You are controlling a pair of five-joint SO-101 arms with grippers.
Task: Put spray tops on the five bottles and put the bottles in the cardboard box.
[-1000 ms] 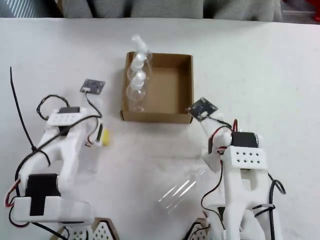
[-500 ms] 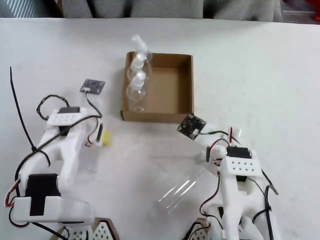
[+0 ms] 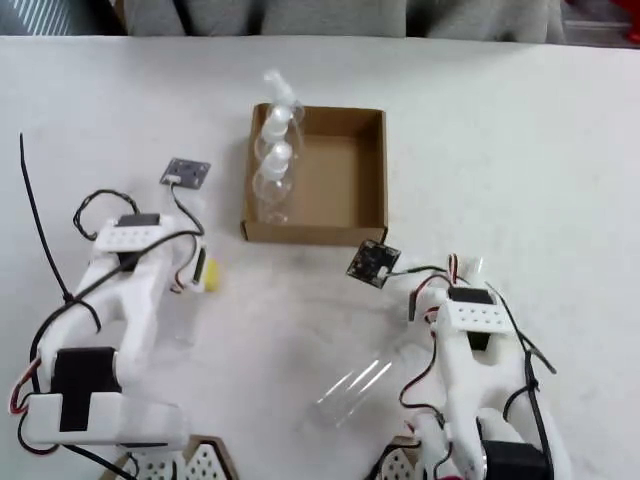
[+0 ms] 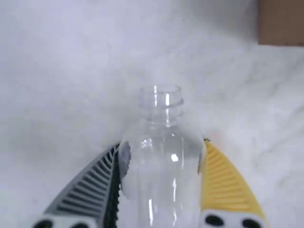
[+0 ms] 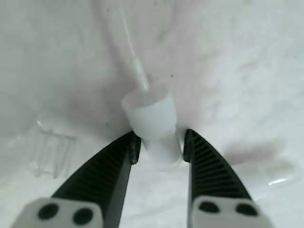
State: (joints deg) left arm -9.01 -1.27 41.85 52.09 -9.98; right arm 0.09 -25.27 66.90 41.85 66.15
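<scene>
Here, spray top [image 5: 149,114] in right claw [image 5: 160,141].

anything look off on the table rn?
One clear bottle lies on its side on the table, on the near side of the cardboard box. In the box, the farthest spray top shows past the far rim, possibly just the viewing angle. Nothing looks spilled or broken.

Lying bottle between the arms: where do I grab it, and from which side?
Take the lying bottle at mid-body, from straight above, jaws straddling its long axis. It lies on its side, diagonal on the table, so both rounded flanks are likely free.
</scene>
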